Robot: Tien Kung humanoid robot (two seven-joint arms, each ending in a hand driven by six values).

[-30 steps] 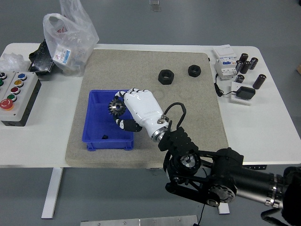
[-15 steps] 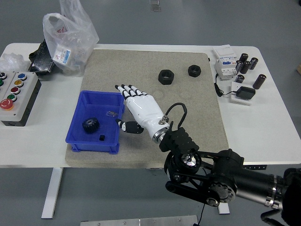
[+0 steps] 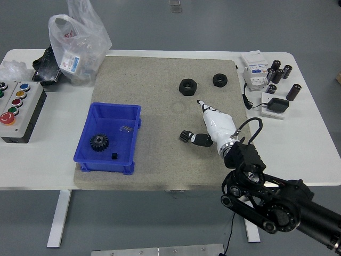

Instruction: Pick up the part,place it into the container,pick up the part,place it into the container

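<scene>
A black gear (image 3: 98,142) lies inside the blue bin (image 3: 134,140) at the mat's left, beside a small black piece and a small metal piece. Two black hex nuts (image 3: 187,86) (image 3: 220,80) sit on the mat at the back right. My right hand (image 3: 205,124), white with black fingertips, hovers over the mat right of centre, below the nuts; its fingers are stretched out and hold nothing. My left hand is out of view.
A button control box (image 3: 17,109) stands at the left. A clear plastic bag (image 3: 79,42) and a black tray lie at the back left. A breaker, black capacitors (image 3: 280,73) and a small black module (image 3: 277,105) are at the back right.
My right hand let the gear drop into the blue bin, which slid left, then opened and drew back to the right, away from the bin, toward the nuts.
</scene>
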